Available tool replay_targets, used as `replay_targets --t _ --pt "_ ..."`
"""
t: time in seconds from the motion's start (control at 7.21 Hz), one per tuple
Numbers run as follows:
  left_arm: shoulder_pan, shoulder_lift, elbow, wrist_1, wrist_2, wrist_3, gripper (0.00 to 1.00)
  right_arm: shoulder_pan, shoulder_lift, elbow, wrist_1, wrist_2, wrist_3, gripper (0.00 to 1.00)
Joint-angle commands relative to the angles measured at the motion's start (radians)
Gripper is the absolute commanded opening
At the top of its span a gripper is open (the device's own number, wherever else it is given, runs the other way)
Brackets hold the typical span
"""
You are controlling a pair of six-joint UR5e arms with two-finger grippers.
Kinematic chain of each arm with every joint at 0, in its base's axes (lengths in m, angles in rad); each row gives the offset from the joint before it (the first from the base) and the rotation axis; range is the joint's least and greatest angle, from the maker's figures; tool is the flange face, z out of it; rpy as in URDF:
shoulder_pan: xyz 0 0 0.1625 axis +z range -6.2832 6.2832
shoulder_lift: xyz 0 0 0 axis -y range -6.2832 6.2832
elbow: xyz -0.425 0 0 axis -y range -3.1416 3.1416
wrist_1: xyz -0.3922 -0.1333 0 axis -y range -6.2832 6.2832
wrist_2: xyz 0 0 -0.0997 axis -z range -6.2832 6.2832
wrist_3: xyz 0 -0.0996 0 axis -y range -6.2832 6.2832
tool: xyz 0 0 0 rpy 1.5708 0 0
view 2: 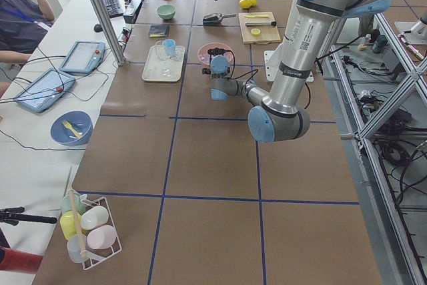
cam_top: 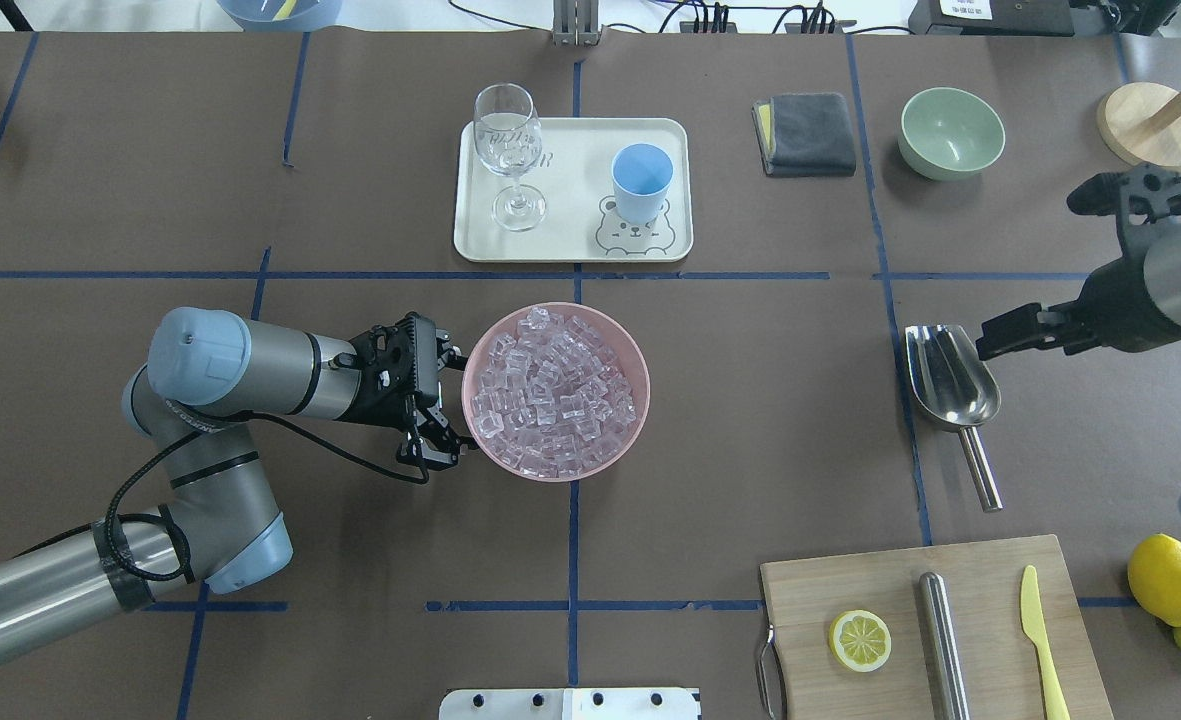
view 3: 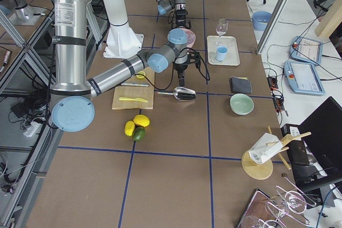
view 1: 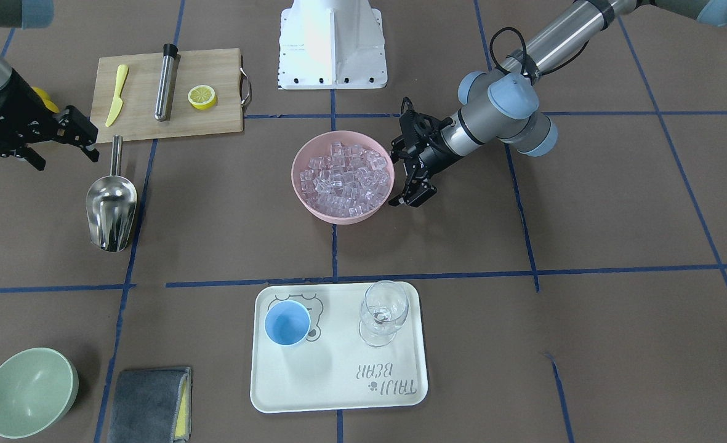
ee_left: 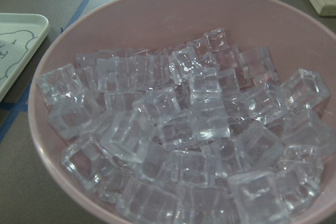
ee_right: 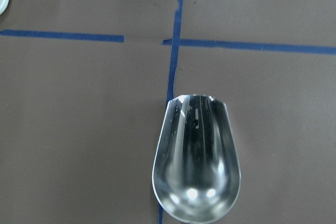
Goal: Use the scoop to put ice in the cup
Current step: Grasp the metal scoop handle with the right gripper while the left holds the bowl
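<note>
The ice (cam_top: 555,390) is a heap of clear cubes filling a pink bowl (cam_top: 640,420) at the table's middle; it also fills the left wrist view (ee_left: 184,129). My left gripper (cam_top: 447,405) is open and empty, right at the bowl's left rim. The silver scoop (cam_top: 945,375) lies on the table to the right, trough away from me, and shows in the right wrist view (ee_right: 197,161). My right gripper (cam_top: 990,340) is open and hovers above the scoop's trough end, not touching it. The light-blue cup (cam_top: 642,178) stands empty on the cream tray (cam_top: 570,240).
A clear stemmed glass (cam_top: 507,140) stands on the tray left of the cup. A grey cloth (cam_top: 805,132) and a pale green bowl (cam_top: 952,130) sit at the far right. A cutting board (cam_top: 850,590) with a lemon half, steel cylinder and yellow knife lies near right, with lemons (cam_top: 1165,578) beside it.
</note>
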Motion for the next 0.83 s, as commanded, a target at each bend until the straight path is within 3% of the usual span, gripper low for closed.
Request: replay_targets --t 0.0,0.14,0.42,0.55,0.69 --pt "0.0 0.0 -0.001 -0.002 0.001 -0.002 1.0 -0.171 -0.067 0.06 0.004 -0.129 0.161 0.98" --pt "0.0 0.0 -0.001 -0.002 0.001 -0.002 1.0 -0.215 -0.078 0.038 0.01 -0.165 0.161 0.9" --pt "-0.002 0.002 -0.003 -0.017 0.001 -0.003 1.0 -0.249 -0.078 -0.074 0.149 -0.168 0.161 0.89" --pt "-0.002 0.002 -0.001 -0.017 0.001 -0.003 1.0 -0.263 -0.079 -0.099 0.165 -0.17 0.161 0.88" --pt "0.0 0.003 -0.001 -0.017 0.003 -0.002 1.0 -0.263 -0.081 -0.099 0.16 -0.165 0.163 0.78"
